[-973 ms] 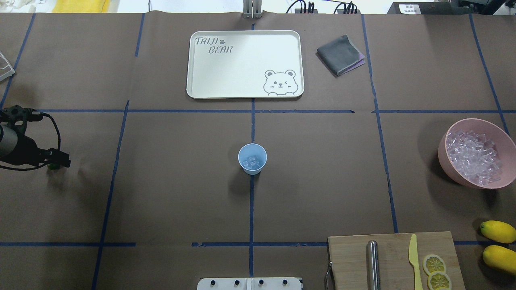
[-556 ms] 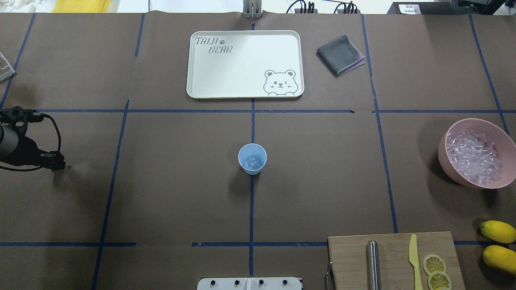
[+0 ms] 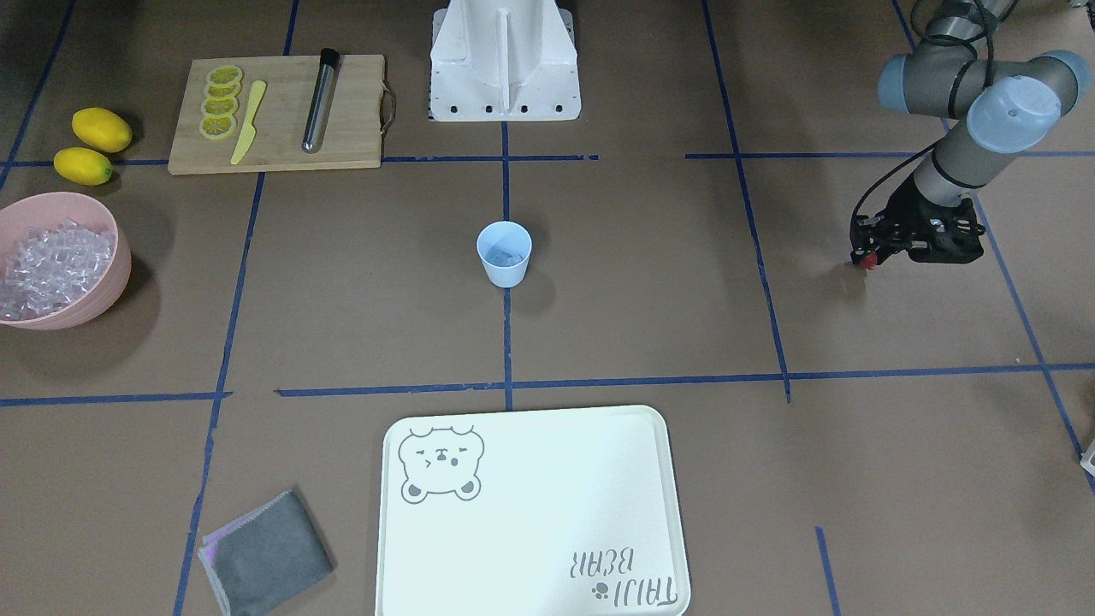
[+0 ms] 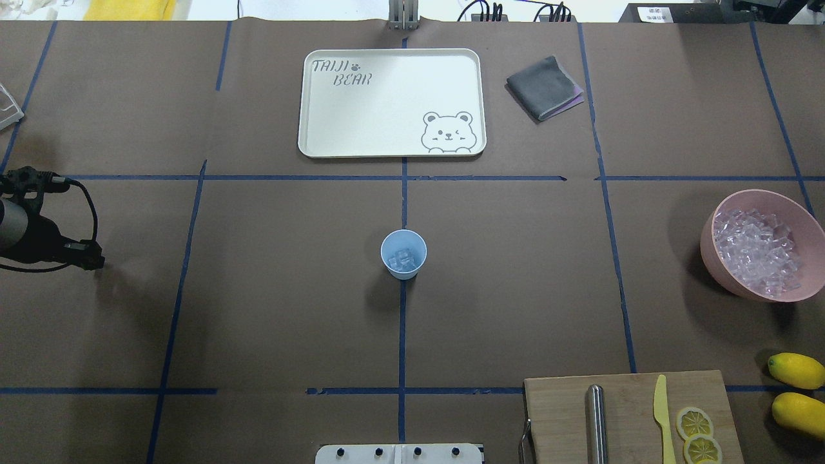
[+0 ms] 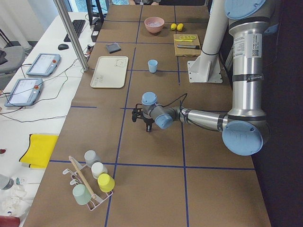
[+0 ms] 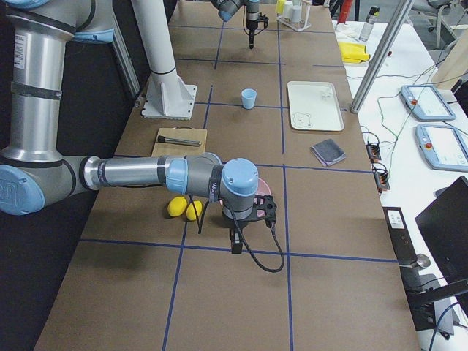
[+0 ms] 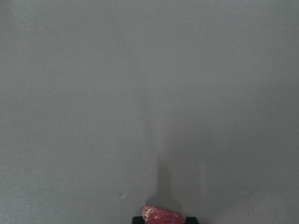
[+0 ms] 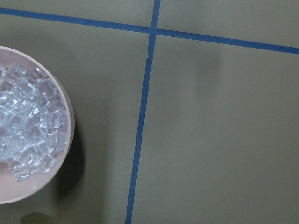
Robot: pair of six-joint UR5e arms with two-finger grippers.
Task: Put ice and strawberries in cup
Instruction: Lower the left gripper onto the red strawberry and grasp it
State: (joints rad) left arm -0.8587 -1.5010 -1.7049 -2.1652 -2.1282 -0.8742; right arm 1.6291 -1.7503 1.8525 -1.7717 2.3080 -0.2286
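Hanging low over the brown table covering at the robot's left end, the left gripper (image 3: pixel 866 259) is seen closed on the strawberry (image 7: pixel 161 216), whose red, seeded flesh is pinched between two black fingertips in the left wrist view. The fruit is held well apart from the cup (image 4: pixel 403 254), which is stood upright on the blue centre tape line in the middle of the table. A few cubes of ice (image 4: pixel 403 259) are seen lying in the bottom of the cup, and many more are heaped in the pink bowl (image 3: pixel 107 289) at the table's opposite end. The right gripper (image 6: pixel 235 245) is caught only in the side view, hung near the pink bowl, and whether it is parted or closed cannot be told. Two lemons (image 4: pixel 796 370) are laid just beside a wooden cutting board (image 4: pixel 557 412), on which lemon slices (image 4: pixel 694 423), a yellow knife (image 4: pixel 662 412) and a metal rod (image 4: pixel 596 422) are set. A white tray (image 4: pixel 387 103) printed with a bear is placed at the far edge, with a folded grey cloth (image 4: pixel 544 87) near it.
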